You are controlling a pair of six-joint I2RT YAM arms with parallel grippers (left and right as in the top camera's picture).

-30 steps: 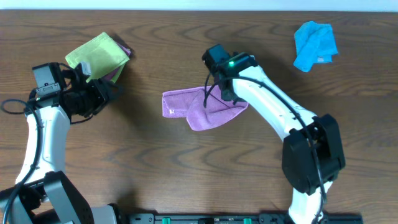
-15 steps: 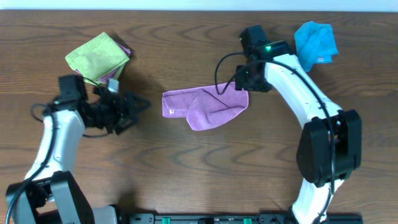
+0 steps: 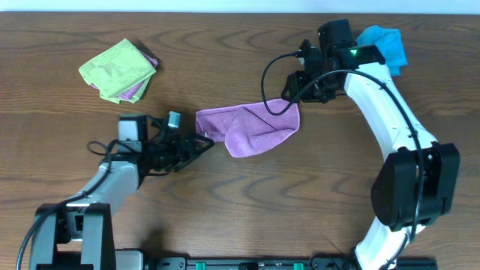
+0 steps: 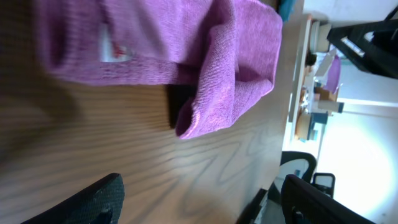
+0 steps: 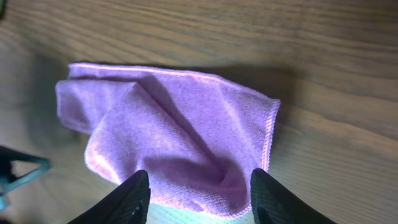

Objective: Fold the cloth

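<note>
The purple cloth (image 3: 249, 129) lies crumpled in the middle of the table, one flap folded over itself. Its white tag (image 4: 112, 46) shows near the left edge. My left gripper (image 3: 199, 145) hovers low over the table just left of that edge, open with only bare wood between the fingers (image 4: 93, 200). My right gripper (image 3: 291, 90) hovers above the cloth's far right corner, open. In the right wrist view the cloth (image 5: 168, 140) lies beneath the spread fingers (image 5: 127, 198), which do not pinch it.
A lime-green cloth (image 3: 116, 69) lies at the far left on top of something purple. A bright blue cloth (image 3: 384, 43) at the far right is partly hidden behind my right arm. The table's edge (image 4: 292, 93) runs past the cloth in the left wrist view.
My left arm swung from the lime-green cloth across to the purple cloth's left edge, jaws wider. My right gripper rose a little and shifted toward the far side of the cloth, which stayed in place.
</note>
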